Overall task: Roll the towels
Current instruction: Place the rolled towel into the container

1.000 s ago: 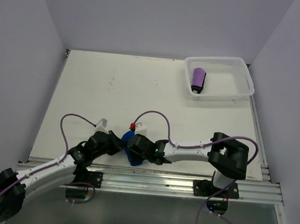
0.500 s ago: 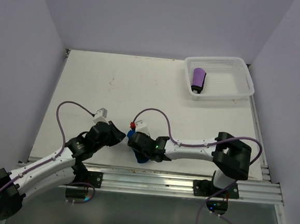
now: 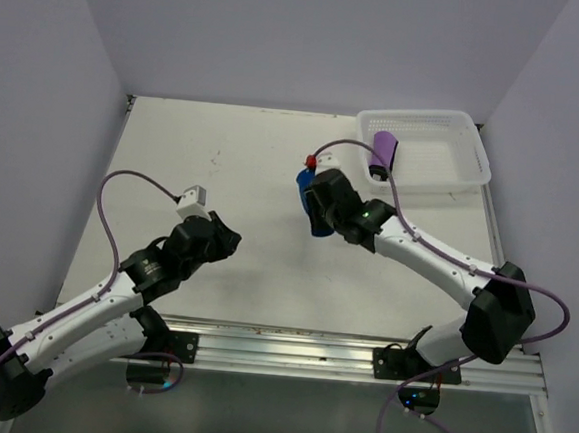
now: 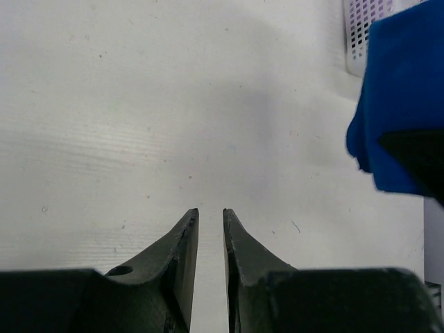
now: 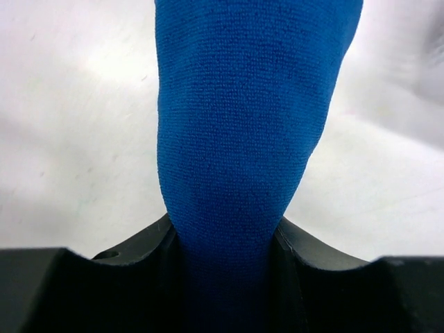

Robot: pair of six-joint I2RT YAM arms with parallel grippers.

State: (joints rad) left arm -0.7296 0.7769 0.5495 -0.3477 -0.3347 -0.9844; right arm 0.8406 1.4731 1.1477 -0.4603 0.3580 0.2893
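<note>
The bright blue towel (image 3: 307,200), rolled into a bundle, hangs above the table's middle with my right gripper (image 3: 318,207) shut on it. In the right wrist view the blue towel (image 5: 243,125) fills the space between the jaws of the right gripper (image 5: 225,232). A rolled dark purple towel (image 3: 382,154) lies inside the white mesh basket (image 3: 471,141). My left gripper (image 3: 229,240) hovers high over the near-left table, apart from both towels. Its jaws stand a narrow gap apart, with nothing between them (image 4: 210,211). The blue towel (image 4: 399,104) shows at the right of the left wrist view.
The basket sits at the table's far right corner, and its edge (image 4: 361,35) shows in the left wrist view. Grey walls close in the table on three sides. A metal rail (image 3: 290,342) runs along the near edge.
My right arm has carried the blue towel from the near edge up and right towards the basket. My left gripper has risen, away from the towel, and parted slightly.
</note>
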